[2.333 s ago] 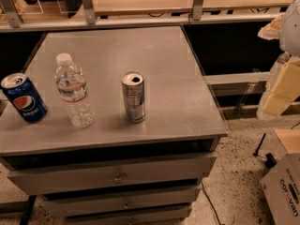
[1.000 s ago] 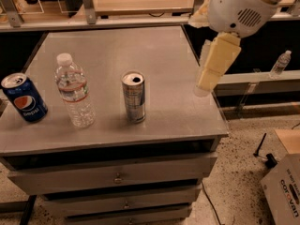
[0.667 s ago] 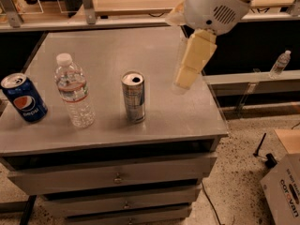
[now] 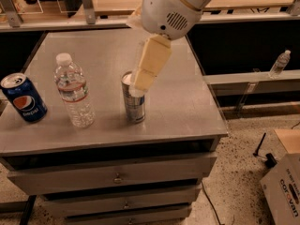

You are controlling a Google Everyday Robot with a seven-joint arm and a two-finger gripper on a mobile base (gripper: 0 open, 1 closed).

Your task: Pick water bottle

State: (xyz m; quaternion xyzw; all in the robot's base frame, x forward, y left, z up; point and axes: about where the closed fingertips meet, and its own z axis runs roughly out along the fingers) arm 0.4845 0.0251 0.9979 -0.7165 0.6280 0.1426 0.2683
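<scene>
The water bottle [image 4: 74,91] stands upright on the grey cabinet top [image 4: 187,107], left of centre. It is clear ribbed plastic with a white cap and a white label with a red band. My gripper [image 4: 143,78] hangs from the white arm above the middle of the top. It is over the slim silver-blue can [image 4: 134,105] and hides the can's rim. The gripper is to the right of the bottle and apart from it.
A blue Pepsi can [image 4: 23,98] stands at the left edge of the top. The cabinet has drawers [image 4: 115,177] below. A small clear bottle [image 4: 280,64] stands on a ledge at the right. A cardboard box [image 4: 286,191] lies on the floor at the lower right.
The arm has swung in from the right edge to the left and now hangs over the slim can. The bottle and both cans have not moved.
</scene>
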